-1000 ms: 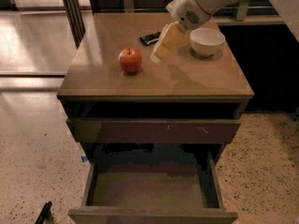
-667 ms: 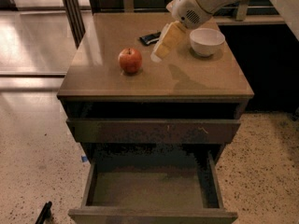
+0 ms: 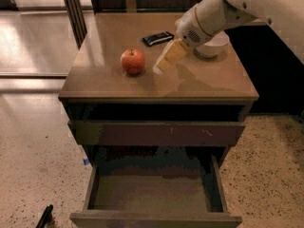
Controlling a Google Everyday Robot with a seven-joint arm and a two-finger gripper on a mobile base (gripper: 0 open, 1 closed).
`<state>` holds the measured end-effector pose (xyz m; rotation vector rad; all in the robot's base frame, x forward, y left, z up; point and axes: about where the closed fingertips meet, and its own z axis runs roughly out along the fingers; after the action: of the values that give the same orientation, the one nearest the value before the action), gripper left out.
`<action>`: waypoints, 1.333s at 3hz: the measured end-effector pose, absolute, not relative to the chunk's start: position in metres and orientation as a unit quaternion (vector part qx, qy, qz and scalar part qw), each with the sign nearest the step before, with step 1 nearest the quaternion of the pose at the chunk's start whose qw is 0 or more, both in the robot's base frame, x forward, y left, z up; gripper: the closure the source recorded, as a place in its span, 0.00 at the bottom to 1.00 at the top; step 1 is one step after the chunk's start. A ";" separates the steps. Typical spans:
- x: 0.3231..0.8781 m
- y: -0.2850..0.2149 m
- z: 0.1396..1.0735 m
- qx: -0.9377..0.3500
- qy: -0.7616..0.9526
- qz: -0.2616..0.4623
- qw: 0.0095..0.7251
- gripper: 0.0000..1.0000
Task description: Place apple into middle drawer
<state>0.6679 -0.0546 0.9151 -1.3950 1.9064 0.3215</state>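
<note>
White arm (image 3: 228, 8) reaches in from upper right, slanting down-left over cabinet top (image 3: 109, 82). Gripper (image 3: 167, 60) points at apple (image 3: 133, 61), just right of it, not touching, holding nothing; parted or closed: cannot tell. Apple sits on top, left of centre. Middle drawer (image 3: 154, 191) pulled out below. Versus a second ago: gripper lower, slightly nearer apple; apple unmoved.
</note>
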 end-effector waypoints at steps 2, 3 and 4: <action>0.702 -0.039 0.873 -0.538 0.735 0.160 0.379 0.00; 0.719 -0.023 0.869 -0.549 0.723 0.176 0.381 0.00; 0.734 -0.002 0.867 -0.557 0.712 0.202 0.376 0.00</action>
<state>0.7345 -0.0021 0.8671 -1.4251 1.8222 0.5180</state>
